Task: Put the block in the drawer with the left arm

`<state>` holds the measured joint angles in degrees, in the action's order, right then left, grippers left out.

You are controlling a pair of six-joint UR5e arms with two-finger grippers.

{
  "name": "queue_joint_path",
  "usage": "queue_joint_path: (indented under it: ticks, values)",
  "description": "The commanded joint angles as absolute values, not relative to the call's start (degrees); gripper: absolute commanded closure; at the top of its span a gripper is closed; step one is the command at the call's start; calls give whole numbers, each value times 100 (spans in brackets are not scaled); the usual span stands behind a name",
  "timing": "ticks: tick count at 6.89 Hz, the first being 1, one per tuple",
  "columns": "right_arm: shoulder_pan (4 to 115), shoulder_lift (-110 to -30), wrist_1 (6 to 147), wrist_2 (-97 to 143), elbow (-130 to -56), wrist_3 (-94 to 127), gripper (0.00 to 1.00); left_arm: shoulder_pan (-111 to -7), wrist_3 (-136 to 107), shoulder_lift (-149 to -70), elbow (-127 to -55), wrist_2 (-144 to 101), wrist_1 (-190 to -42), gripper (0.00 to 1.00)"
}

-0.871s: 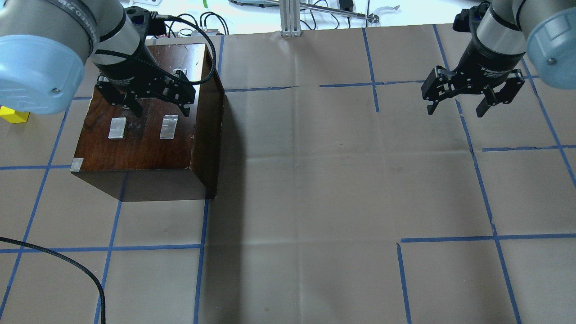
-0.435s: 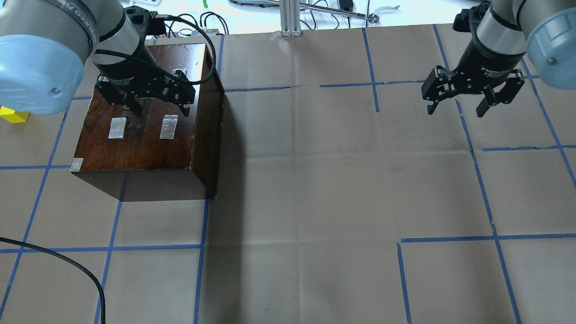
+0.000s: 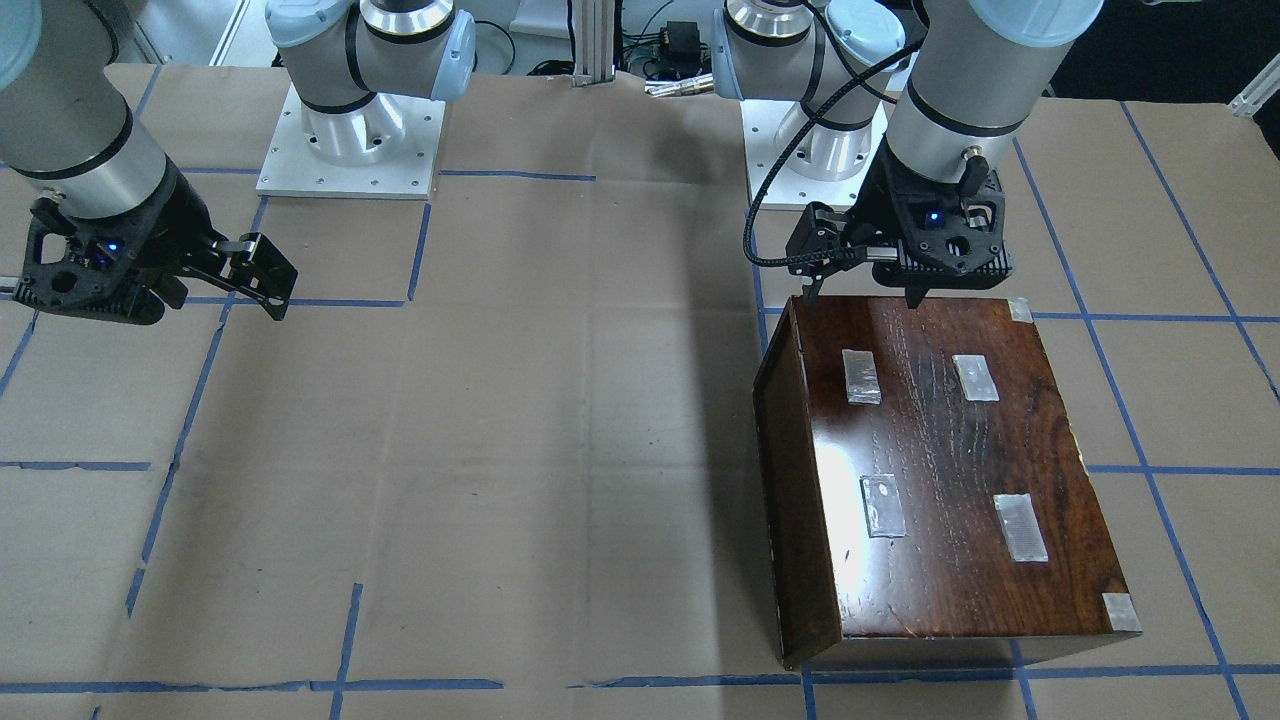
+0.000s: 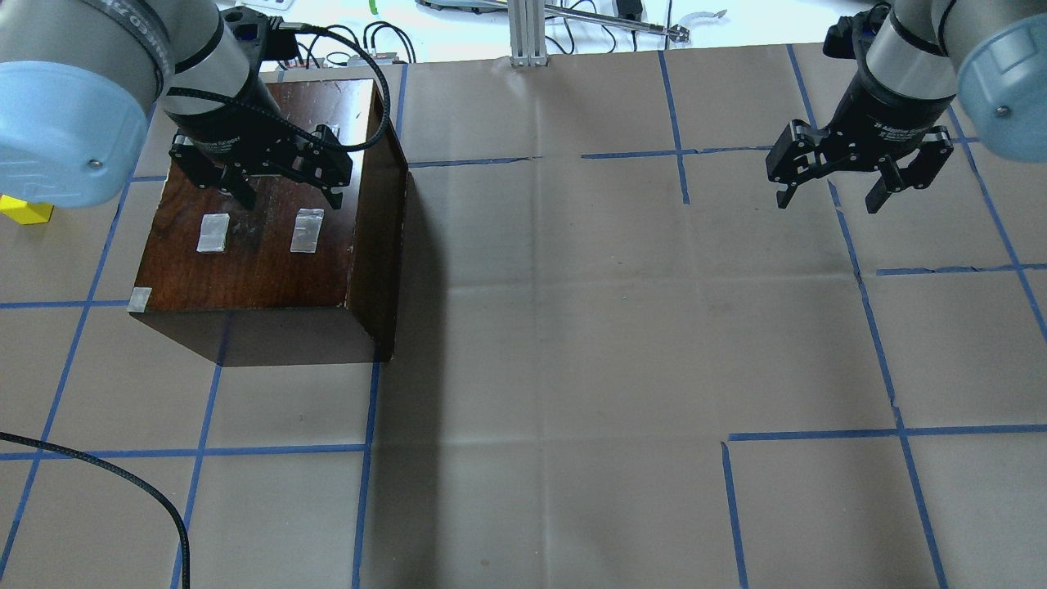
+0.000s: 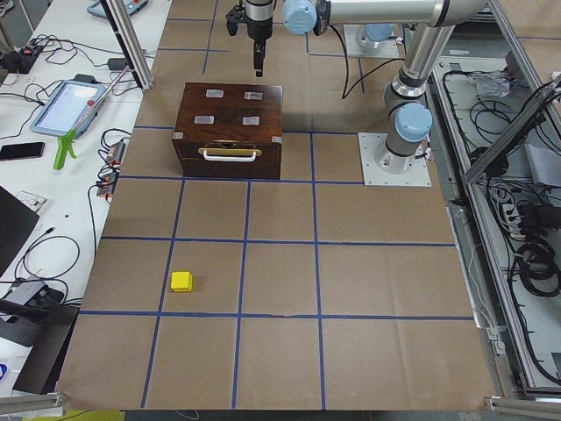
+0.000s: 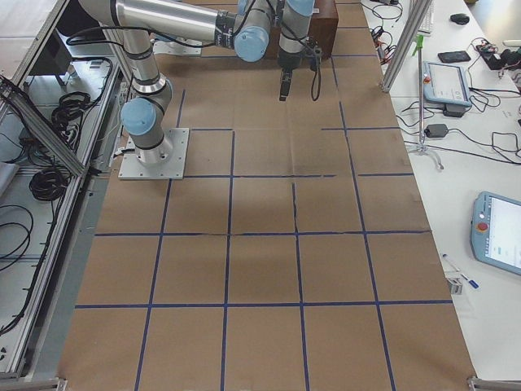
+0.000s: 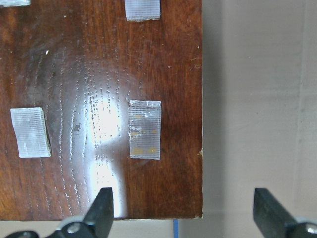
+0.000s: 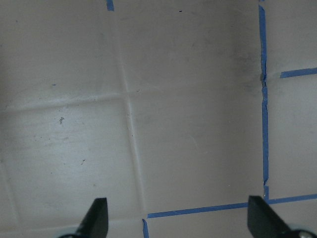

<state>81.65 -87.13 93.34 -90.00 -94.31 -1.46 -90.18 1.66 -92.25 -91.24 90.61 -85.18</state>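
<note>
Table point(image 4: 572, 327): brown paper with a grid of blue tape lines.
Box point(image 4: 262, 254): dark glossy wood, in the upper left of the overhead view, with grey tape patches point(image 7: 145, 129) on its top.
Box front: closed flush in the left side view, with a pale handle point(image 5: 230, 154) across it.
Block point(image 5: 181, 281): yellow, on the paper in the lower left of the left side view, well apart from the box; in the overhead view it is at the left edge.
Left gripper point(image 4: 290, 198): over the box top, fingers spread wide, nothing between them. In its wrist view one finger point(image 7: 101, 206) is over the wood, the other over the paper beside the box edge.
Cable point(image 4: 352, 82): black, loops from this gripper.
Right gripper point(image 4: 828, 200): in the upper right of the overhead view, above bare paper, fingers spread wide, empty.
</note>
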Motion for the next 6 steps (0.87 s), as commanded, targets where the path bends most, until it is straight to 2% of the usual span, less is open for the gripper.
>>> queue_joint_path:
  ticks: [1,6]
  values:
    - [8165,-8710,9334,-9000,-9431,-149,0,-8896,176,-9290,-8983,9070,-8517,1]
    - [8165,-8710,9334,-9000,-9431,-141,0,-7667,692,-9378,-8965,9009,-8324,1]
